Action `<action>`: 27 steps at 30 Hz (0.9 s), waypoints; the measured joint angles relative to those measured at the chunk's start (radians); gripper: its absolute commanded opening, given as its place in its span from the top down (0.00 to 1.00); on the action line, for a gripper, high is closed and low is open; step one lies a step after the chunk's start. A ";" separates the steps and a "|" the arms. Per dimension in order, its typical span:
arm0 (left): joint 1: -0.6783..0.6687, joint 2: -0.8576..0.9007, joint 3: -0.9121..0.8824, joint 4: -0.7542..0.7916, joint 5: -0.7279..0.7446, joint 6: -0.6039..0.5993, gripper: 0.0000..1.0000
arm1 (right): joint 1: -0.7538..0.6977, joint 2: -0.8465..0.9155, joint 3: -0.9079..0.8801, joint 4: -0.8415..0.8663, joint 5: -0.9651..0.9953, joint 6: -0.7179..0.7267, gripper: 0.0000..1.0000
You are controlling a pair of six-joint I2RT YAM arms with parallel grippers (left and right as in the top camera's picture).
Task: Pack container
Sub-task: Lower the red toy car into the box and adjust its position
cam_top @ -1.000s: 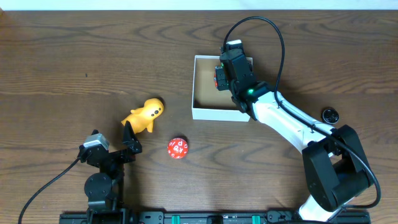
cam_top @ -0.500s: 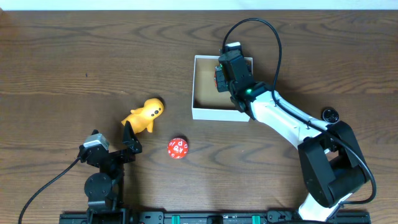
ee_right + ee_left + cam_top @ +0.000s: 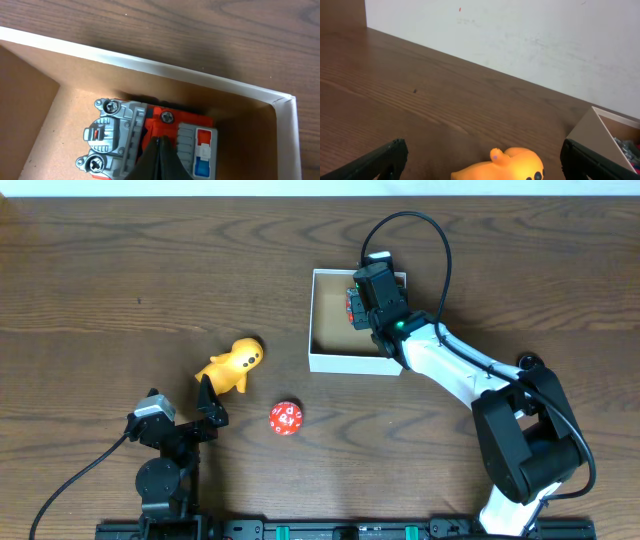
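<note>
Overhead, right of centre on the dark wood surface (image 3: 100,280), shows the container (image 3: 340,363) standing open side up. Puts the right end effector (image 3: 360,302) over the far right part of it, tips by a red and grey toy (image 3: 350,304) inside the box's outline. Places a yellow duck toy (image 3: 232,365) well left of the container and a red die with white marks (image 3: 285,419) nearer, between duck and box. Sets the left end effector (image 3: 180,405) at the near left, just short of the duck

From the left wrist, shows both fingers (image 3: 385,157) spread wide at the bottom corners, nothing gripped, with the duck ahead between them and a corner of the container at the right edge

From the right wrist, shows the fingers (image 3: 150,165) closed together to a thin seam, right over the toy, close to one wall with a box corner off to its right; no telling of any hold on the toy
</note>
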 measured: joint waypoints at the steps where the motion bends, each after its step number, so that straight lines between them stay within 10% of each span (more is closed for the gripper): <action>1: 0.000 0.000 0.000 0.000 0.000 0.000 0.02 | 0.000 0.001 0.000 0.000 0.001 0.000 0.99; 27: 0.000 0.000 0.000 0.000 0.000 0.000 0.02 | 0.028 -0.004 0.008 0.009 0.053 -0.015 0.99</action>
